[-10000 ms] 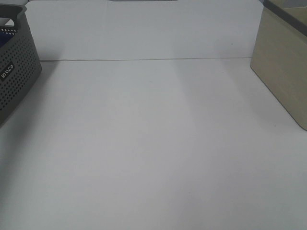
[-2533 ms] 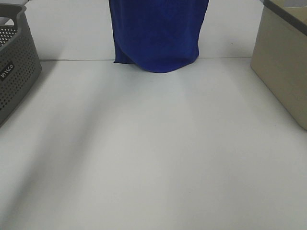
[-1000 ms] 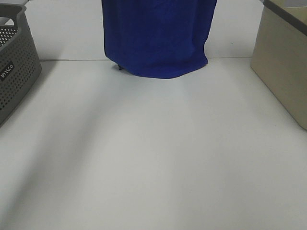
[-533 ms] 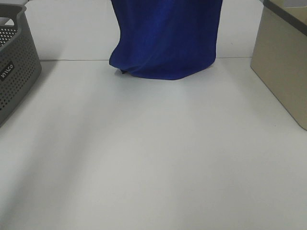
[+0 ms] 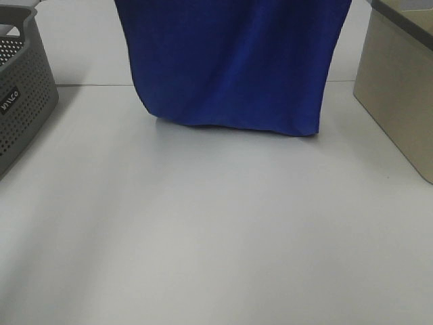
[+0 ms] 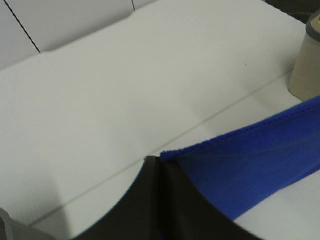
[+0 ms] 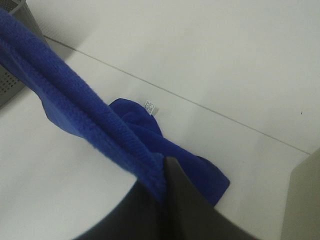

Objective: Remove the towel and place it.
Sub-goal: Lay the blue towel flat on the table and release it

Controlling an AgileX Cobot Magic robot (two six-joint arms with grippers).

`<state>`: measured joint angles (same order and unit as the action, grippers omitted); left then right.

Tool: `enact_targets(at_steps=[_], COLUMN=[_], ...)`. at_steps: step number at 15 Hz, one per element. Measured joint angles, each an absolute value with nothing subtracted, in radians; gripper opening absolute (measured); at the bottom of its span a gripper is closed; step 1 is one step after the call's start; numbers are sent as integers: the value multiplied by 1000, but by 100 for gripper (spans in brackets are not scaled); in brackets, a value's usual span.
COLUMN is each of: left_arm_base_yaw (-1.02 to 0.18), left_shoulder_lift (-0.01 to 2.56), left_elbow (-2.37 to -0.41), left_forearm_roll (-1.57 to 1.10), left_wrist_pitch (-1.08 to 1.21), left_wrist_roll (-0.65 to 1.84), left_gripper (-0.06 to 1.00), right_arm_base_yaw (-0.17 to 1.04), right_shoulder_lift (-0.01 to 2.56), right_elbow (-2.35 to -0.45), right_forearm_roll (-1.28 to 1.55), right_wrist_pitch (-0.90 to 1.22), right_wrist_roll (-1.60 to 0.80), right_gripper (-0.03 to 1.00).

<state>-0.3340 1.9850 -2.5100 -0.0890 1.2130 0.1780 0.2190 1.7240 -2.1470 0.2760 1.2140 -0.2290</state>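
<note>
High view: the towel (image 5: 230, 61) hangs wide from top centre, its hem down at the white tabletop (image 5: 216, 237), broader and lower in frame than half a second ago. The basket (image 5: 24, 115) sits at the left edge and the box (image 5: 399, 95) at the right, with open tabletop across the lower half.

Left wrist: the left claw (image 6: 159, 170) is clamped on the towel's edge.

Right wrist: the right claw (image 7: 165, 172) pinches the towel, whose tag (image 7: 151, 106) shows on the folds below.
</note>
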Motion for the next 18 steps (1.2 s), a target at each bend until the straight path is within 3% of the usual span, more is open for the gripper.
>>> enact_targets(at_steps=[5,11,14,18], left_arm_base_yaw=[-392,-412,-416,-416], left_shoulder_lift=[1670,1341,1165,1146], left_elbow=[-1933,-1569,-1292,-1077], left_forearm_roll=[-113,-226,-289,-403], left_wrist_pitch=[1214,1203,1180,1176], left_wrist_roll=[164,163,165,188], left_gripper=[0,0,0,0], right_arm_base_yaw=[221,229,231,231], right_shoulder_lift=[1488,1198,1043,934], right_elbow=[-1728,-1405,-1201,-975], right_forearm_roll=[323,387,446,476], right_wrist_pitch=[1216,1215,1213,1211], right_wrist_roll=[-207,-197,-171,-103], right_gripper=[2,2,2,2])
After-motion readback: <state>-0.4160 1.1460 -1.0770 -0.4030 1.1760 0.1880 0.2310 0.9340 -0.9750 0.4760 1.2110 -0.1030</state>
